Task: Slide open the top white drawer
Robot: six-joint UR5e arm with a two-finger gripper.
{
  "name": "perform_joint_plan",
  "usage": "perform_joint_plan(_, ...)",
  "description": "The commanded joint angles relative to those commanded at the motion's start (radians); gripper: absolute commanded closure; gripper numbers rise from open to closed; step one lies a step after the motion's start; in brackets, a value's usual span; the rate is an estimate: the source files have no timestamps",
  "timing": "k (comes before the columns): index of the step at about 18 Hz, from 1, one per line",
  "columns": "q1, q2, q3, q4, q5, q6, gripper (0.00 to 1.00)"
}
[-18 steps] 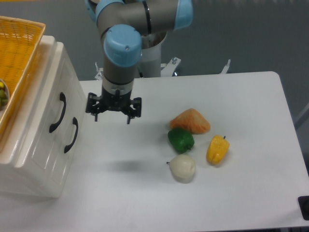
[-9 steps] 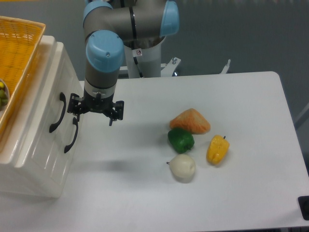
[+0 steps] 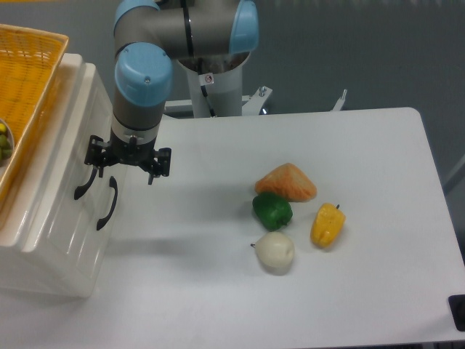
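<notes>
- Black two-finger gripper (image 3: 126, 166), fingers spread open, hangs at the curved black handle (image 3: 86, 178) of the glossy cream-white top drawer (image 3: 73, 156).
- That drawer sits shut in its cabinet, left of the white desk (image 3: 349, 145).

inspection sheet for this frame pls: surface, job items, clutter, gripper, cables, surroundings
Surface: white table, bare between items.
Job's things: top drawer of white cabinet looks shut; black handle partly hidden.
Clutter: orange wedge, green pepper, yellow pepper, white pear-shaped fruit; yellow basket on cabinet.
Gripper: gripper open, at top handle, grip not confirmed.
Cables: black cable by the robot's arm and base.
Surroundings: grey backdrop.
</notes>
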Motion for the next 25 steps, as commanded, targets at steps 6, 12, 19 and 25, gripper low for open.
perform_joint_plan(6, -0.014, 0.002, -0.002, -0.02, -0.002, 0.002, 0.0)
perform_joint_plan(12, -0.014, 0.002, -0.002, -0.02, 0.004, 0.002, 0.0)
perform_joint_plan(19, -0.014, 0.003, -0.002, -0.018, 0.008, 0.003, 0.0)
perform_joint_plan(25, -0.015, 0.003, -0.002, -0.018, 0.009, 0.005, 0.0)
